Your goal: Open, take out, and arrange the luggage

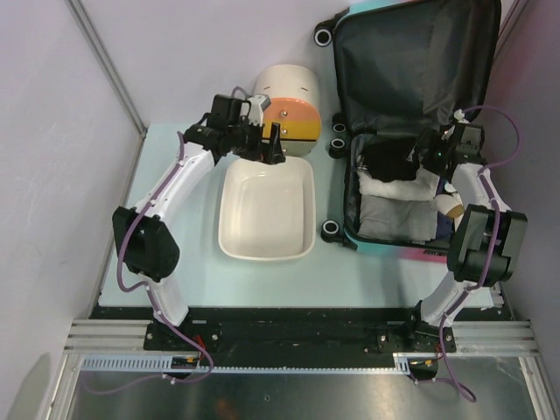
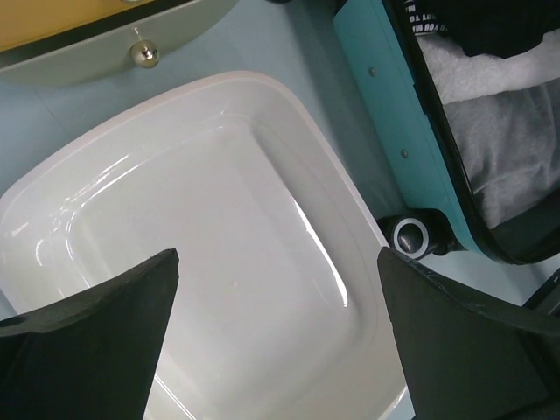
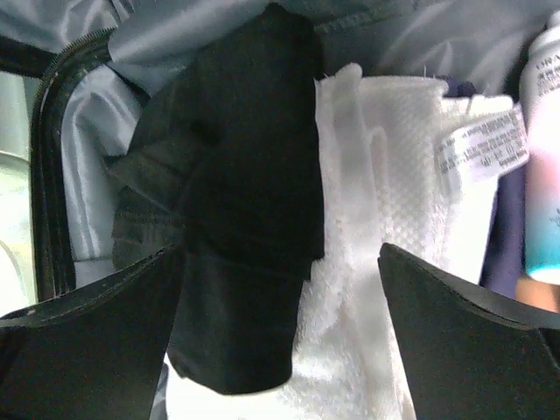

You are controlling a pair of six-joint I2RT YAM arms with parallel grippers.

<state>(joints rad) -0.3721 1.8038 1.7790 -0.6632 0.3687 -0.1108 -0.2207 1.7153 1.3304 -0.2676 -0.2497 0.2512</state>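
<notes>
Luggage (image 1: 411,61): found at the far right of the table (image 1: 192,262), lying open. The lid is raised at the far side with its dark grey lining exposed; the black wheels face left. The teal shell wall is seen in the left wrist view.

Contents noted in the near shell: a black garment (image 1: 385,159) at the far end, a white towel (image 1: 385,186) just near of it, and a grey folded garment (image 1: 394,219) nearest. A bottle (image 3: 542,175) is seen at the towel's right.

Left gripper (image 1: 269,149): held over the far end of a white tray (image 1: 267,219), jaws spread fully, nothing between them. A cream cylindrical box (image 1: 289,92) is placed just beyond the tray.

Right gripper (image 1: 424,153): positioned inside the luggage above the black garment and towel, jaws spread wide, nothing gripped. Contact with the cloth cannot be determined.
</notes>
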